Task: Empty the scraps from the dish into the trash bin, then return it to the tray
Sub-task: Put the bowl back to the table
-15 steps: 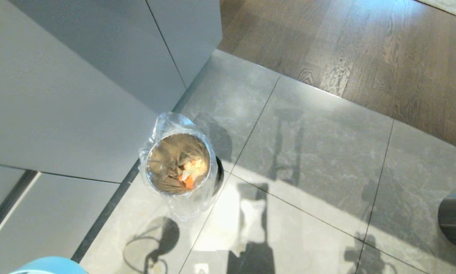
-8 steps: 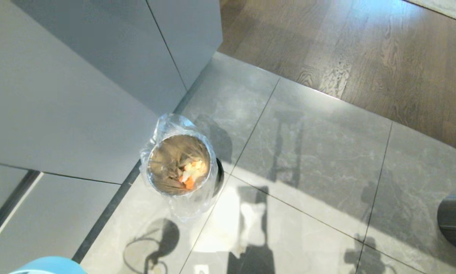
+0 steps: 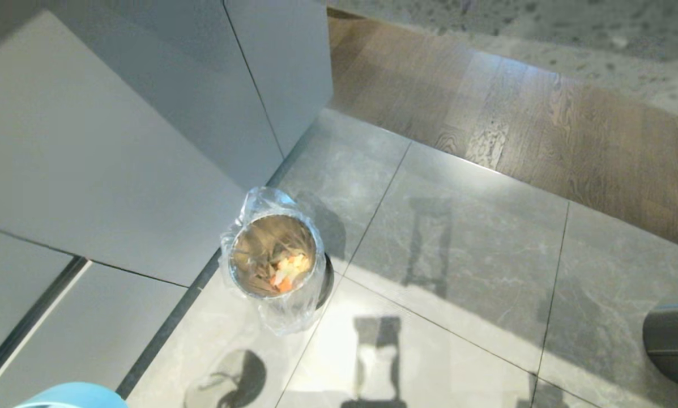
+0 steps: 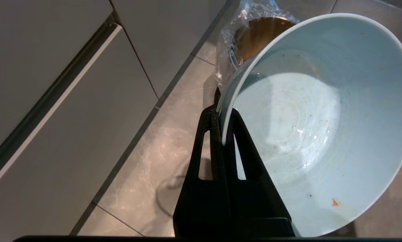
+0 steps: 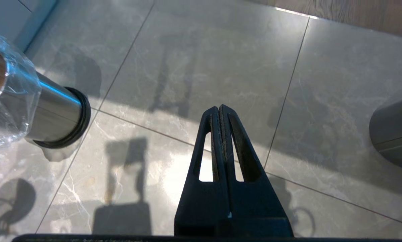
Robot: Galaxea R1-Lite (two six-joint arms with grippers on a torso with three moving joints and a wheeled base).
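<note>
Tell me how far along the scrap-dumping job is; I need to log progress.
Dumping looks done: the scraps lie in the lined bin, and the dish is empty save an orange speck. In hand: the left gripper is shut on the dish's rim, beside the bin. The right gripper is shut, empty, over the floor. Left: returning the dish to the tray, which isn't in view.

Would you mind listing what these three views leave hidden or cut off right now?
- The tray: in no view.
- The dish: the head view's bottom edge shows only a sliver; in the left wrist view its far rim is cut off.
- The trash bin: the dish covers most of it in the left wrist view; the right wrist view's edge cuts its mouth.
- A darker bin: cut off at the head view's right edge.
</note>
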